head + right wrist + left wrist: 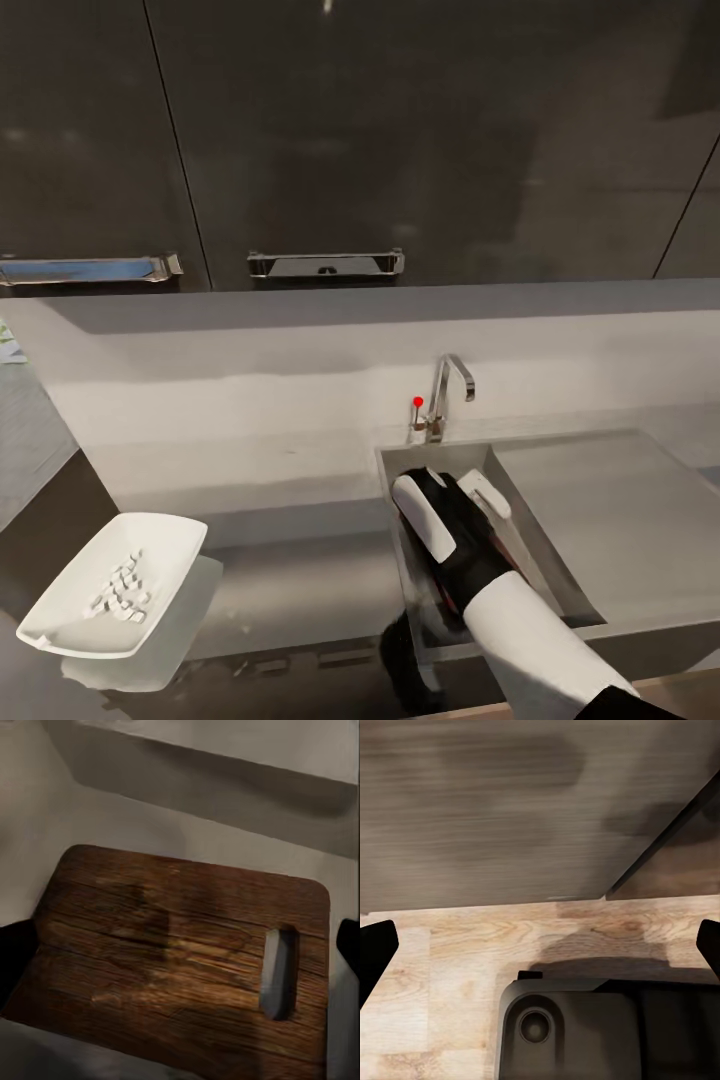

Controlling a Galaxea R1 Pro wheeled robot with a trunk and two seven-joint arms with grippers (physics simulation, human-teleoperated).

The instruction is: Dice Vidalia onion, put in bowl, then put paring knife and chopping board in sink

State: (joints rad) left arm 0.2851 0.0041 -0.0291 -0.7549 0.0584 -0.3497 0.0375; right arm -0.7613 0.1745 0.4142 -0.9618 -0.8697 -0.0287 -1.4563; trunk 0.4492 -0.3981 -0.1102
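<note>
The right gripper (455,500), jaws spread wide and holding nothing, hangs over the chopping board (180,967) lying in the sink (560,560); the board sits between the jaws, untouched. Left of the sink, the bowl (60,625) holds white diced pieces (122,590).

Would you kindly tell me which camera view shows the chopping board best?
The right wrist view: the chopping board appears close up, with its wood grain and slot hole clear, lying in the sink. In the head view, the right gripper and arm cover most of the basin.
</note>
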